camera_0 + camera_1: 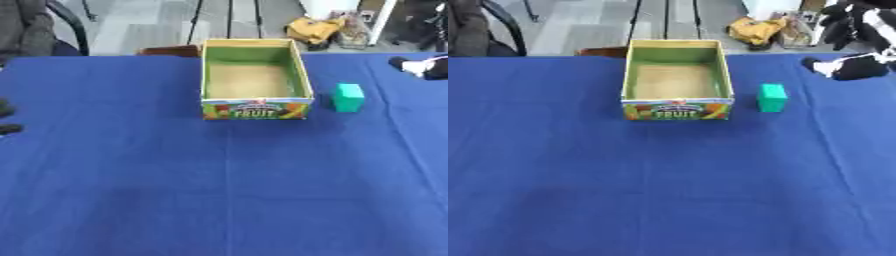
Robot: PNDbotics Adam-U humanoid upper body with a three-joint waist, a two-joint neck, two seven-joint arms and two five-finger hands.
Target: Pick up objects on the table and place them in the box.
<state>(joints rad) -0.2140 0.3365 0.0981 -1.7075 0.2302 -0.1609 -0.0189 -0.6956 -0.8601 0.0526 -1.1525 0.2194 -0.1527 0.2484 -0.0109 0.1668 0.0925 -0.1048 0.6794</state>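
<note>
A cardboard box point(255, 108) with green inner walls and a "FRUIT" label on its front stands open-topped at the far middle of the table; nothing shows inside it. Just right of the box, a small green block point(772, 97) stands on the blue cloth. My right hand point(852, 67) hovers at the table's far right, right of the block and apart from it, open and holding nothing. Only dark tips of my left hand point(7, 129) show at the left edge, far from both objects.
A blue cloth point(227, 190) covers the whole table. Beyond the far edge are a dark chair point(70, 30), a brown object behind the box point(171, 50) and yellow clutter on the floor point(315, 29).
</note>
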